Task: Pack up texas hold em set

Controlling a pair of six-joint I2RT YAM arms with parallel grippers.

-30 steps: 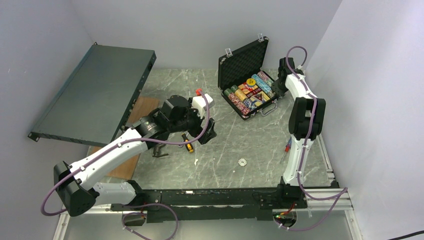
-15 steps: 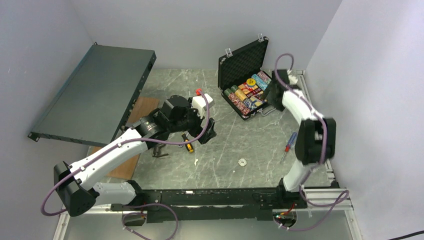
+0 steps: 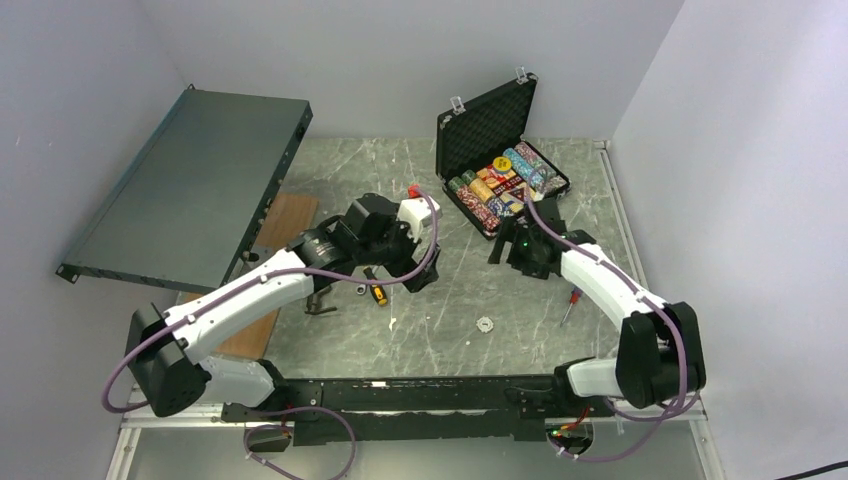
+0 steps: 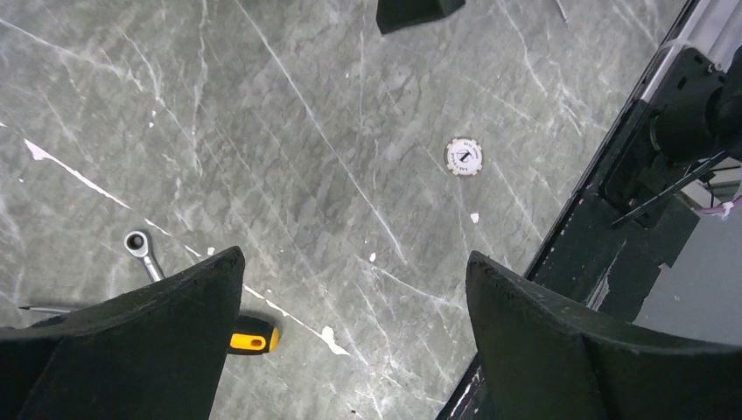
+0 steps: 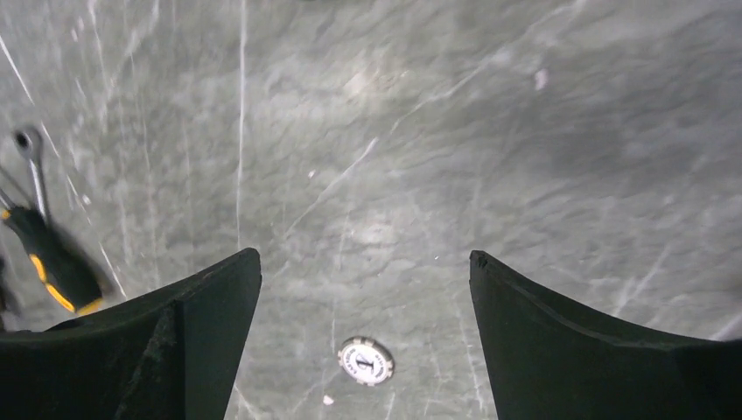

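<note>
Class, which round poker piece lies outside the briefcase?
The white button, alone on the marble table; the other chips sit in rows inside the open briefcase.

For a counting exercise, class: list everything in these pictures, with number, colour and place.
case: one, black, open, far right
poker chips: several rows, multicoloured, in the case
loose chip: one, white, near the table front
panel: one, dark grey, propped at left
board: one, brown, under panel
yellow screwdriver: one, table middle
wrench: one, silver, beside it
red screwdriver: one, table's right side
left gripper: black, open, empty
right gripper: black, open, empty
</note>
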